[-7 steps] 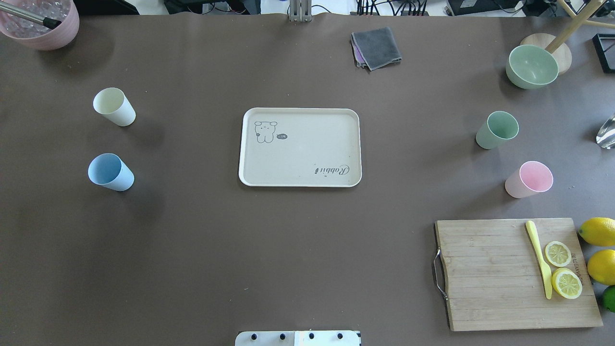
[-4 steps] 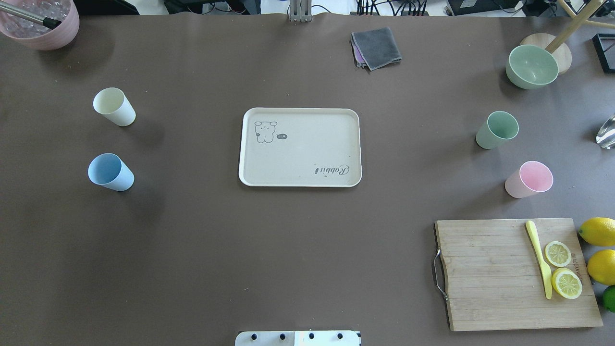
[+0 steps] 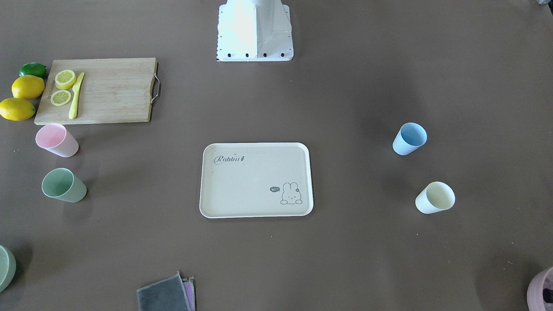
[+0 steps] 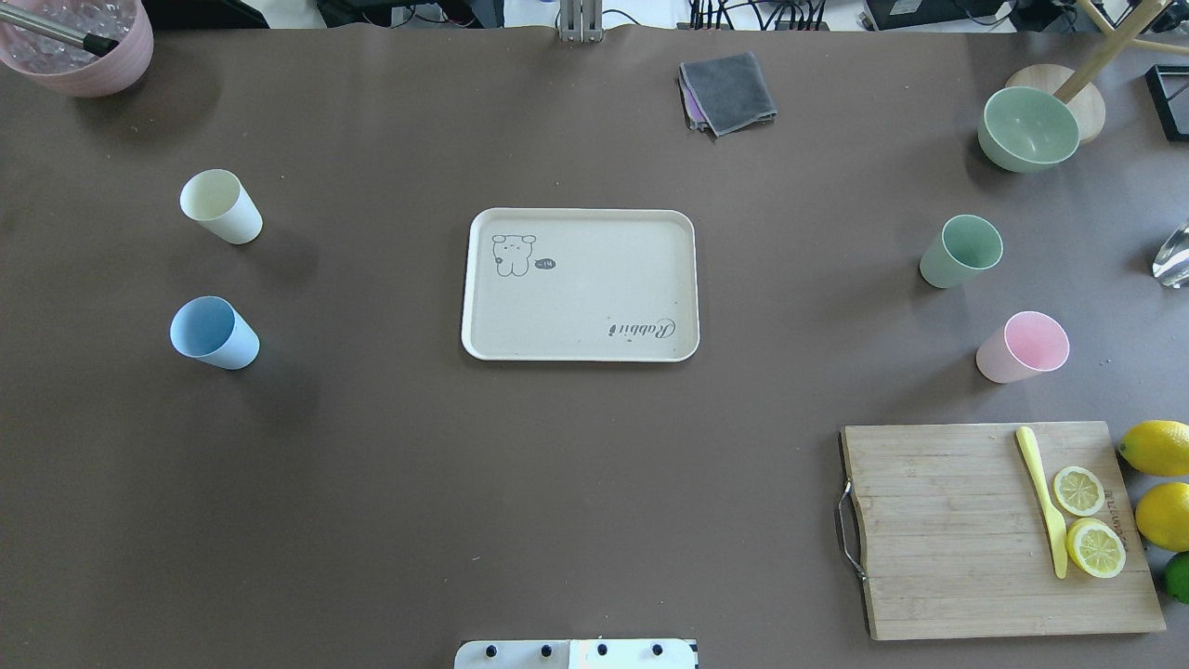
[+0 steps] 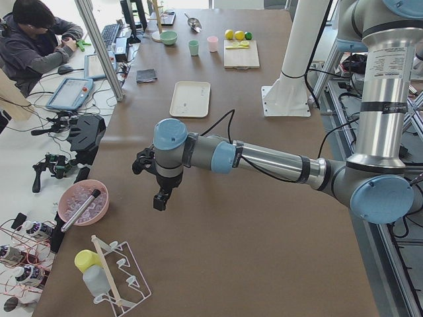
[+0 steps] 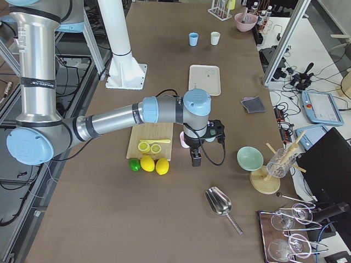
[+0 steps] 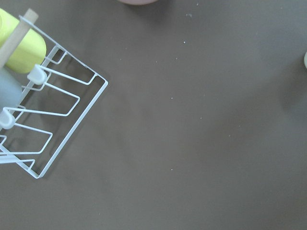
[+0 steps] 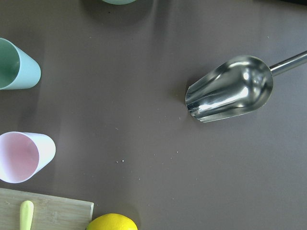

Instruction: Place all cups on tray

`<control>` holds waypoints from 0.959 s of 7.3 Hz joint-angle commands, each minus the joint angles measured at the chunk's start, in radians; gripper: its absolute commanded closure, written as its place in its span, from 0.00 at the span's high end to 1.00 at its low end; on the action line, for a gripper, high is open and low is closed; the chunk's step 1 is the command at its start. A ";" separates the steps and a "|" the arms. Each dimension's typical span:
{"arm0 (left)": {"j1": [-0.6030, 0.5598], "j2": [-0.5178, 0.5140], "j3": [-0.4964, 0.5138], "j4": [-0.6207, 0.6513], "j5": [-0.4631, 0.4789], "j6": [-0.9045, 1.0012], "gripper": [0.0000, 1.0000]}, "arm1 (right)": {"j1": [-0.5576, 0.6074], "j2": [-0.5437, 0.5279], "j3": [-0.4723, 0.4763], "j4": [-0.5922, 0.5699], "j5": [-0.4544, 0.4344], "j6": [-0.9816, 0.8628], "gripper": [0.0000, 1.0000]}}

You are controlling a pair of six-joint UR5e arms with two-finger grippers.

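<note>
The cream tray (image 4: 594,297) lies empty at the table's middle. The cream-yellow cup (image 4: 221,206) and the light blue cup (image 4: 214,333) stand to its left. The sage green cup (image 4: 960,251) and the pink cup (image 4: 1022,347) stand to its right, and both also show at the left edge of the right wrist view. My left gripper (image 5: 158,198) hangs above the table's left end, far from the cups. My right gripper (image 6: 196,160) hangs beside the pink cup, near the lemons. I cannot tell whether either is open or shut.
A wooden cutting board (image 4: 947,530) with lemon slices and a yellow knife lies front right, with whole lemons (image 4: 1156,448) beside it. A green bowl (image 4: 1028,128), a grey cloth (image 4: 727,93) and a large pink bowl (image 4: 79,56) sit along the far edge. A metal scoop (image 8: 230,96) and a wire rack (image 7: 43,120) lie at the table's ends.
</note>
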 commanded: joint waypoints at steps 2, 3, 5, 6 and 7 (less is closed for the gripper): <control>0.000 -0.029 0.019 -0.146 -0.065 -0.074 0.98 | 0.029 0.013 -0.062 0.203 -0.001 0.109 1.00; 0.001 -0.038 0.034 -0.184 -0.075 -0.094 0.98 | 0.031 0.014 -0.057 0.206 -0.001 0.150 1.00; 0.001 -0.041 0.081 -0.265 -0.075 -0.093 0.98 | 0.031 -0.002 -0.072 0.311 -0.006 0.112 1.00; 0.003 -0.043 0.098 -0.273 -0.069 -0.117 0.99 | 0.029 0.001 -0.081 0.324 -0.001 0.115 1.00; 0.014 -0.060 0.162 -0.282 -0.070 -0.158 0.99 | 0.023 0.024 -0.083 0.315 0.002 0.127 1.00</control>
